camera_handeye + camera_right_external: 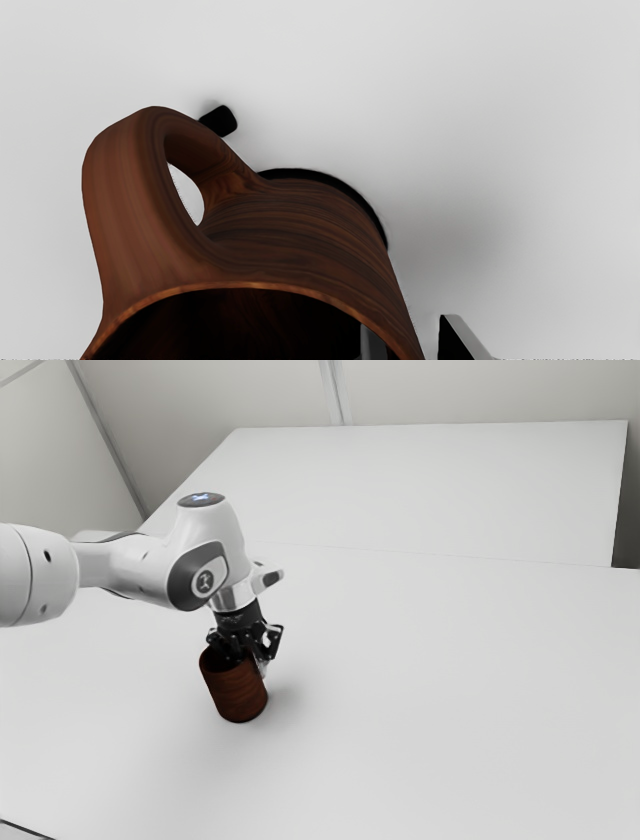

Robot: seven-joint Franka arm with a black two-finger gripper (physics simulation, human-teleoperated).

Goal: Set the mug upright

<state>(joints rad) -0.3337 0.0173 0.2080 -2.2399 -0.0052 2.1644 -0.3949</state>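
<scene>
Brown wood-grain cylindrical mug [236,690] stands upright, self-supported. Black two-finger gripper [417,340] straddles its wall [370,290], jaws apart: suits pinch or release.

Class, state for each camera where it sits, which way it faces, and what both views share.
Exterior view: beside the arm, looking down across the white table; the white-and-grey jointed arm and black two-finger gripper show.
Wrist view: on the arm's hand, looking past the brown wood-grained mug toward the table; the fingertips show.
Shared: mug, gripper, table.
</scene>
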